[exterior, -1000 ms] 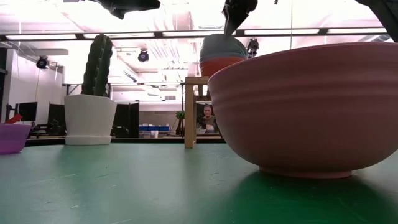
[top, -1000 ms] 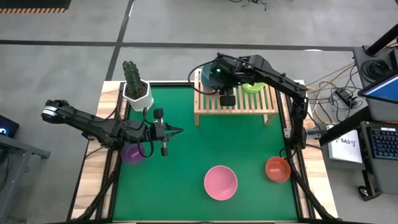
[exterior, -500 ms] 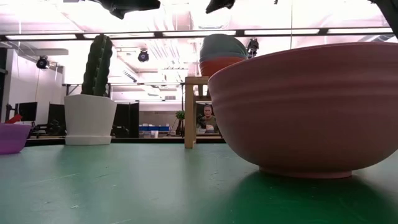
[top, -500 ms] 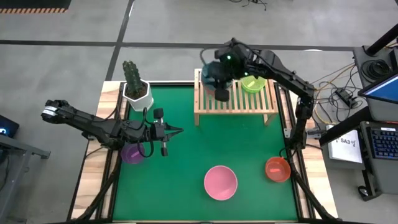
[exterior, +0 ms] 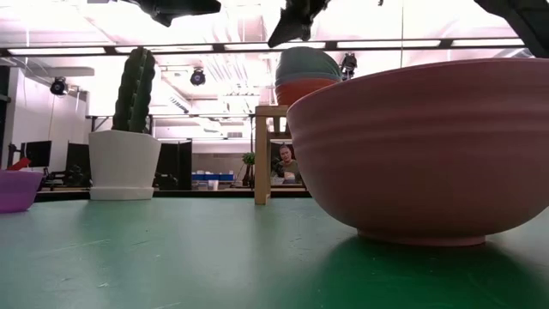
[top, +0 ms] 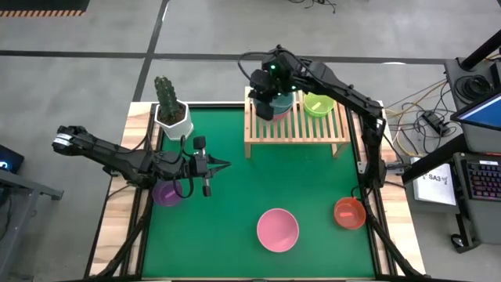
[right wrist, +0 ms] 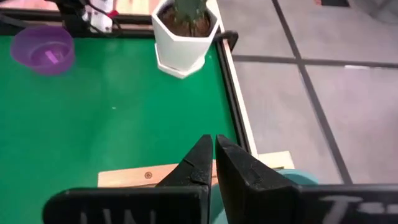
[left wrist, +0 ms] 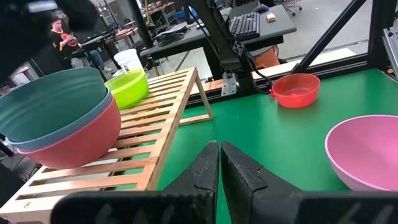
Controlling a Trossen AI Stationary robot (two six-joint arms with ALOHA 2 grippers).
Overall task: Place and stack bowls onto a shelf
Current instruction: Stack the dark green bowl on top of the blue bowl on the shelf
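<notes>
A teal bowl point(top: 277, 103) tops a blue one and a red bowl point(left wrist: 74, 146), stacked at the left end of the wooden shelf point(top: 297, 128). A green bowl point(top: 318, 104) sits on the slats beside the stack. My right gripper point(right wrist: 213, 155) hovers shut above the stack's far left side point(top: 260, 81), pointing toward the table's left. On the green mat lie a pink bowl point(top: 278, 229), a red-orange bowl point(top: 350, 212) and a purple bowl point(top: 166, 193). My left gripper point(top: 224, 165) waits shut over the mat's left half, beyond the purple bowl and well to its right.
A white pot with a cactus point(top: 172, 110) stands at the mat's far left corner. Open mat lies between the shelf and the pink bowl. In the low view the pink bowl point(exterior: 429, 154) fills the right side, and a person shows far behind the table.
My right gripper has moved left over the stacked bowls, a little up and toward the far edge. It has turned to point at the table's left and has shut with nothing between its fingers. The bowls have stayed in place.
</notes>
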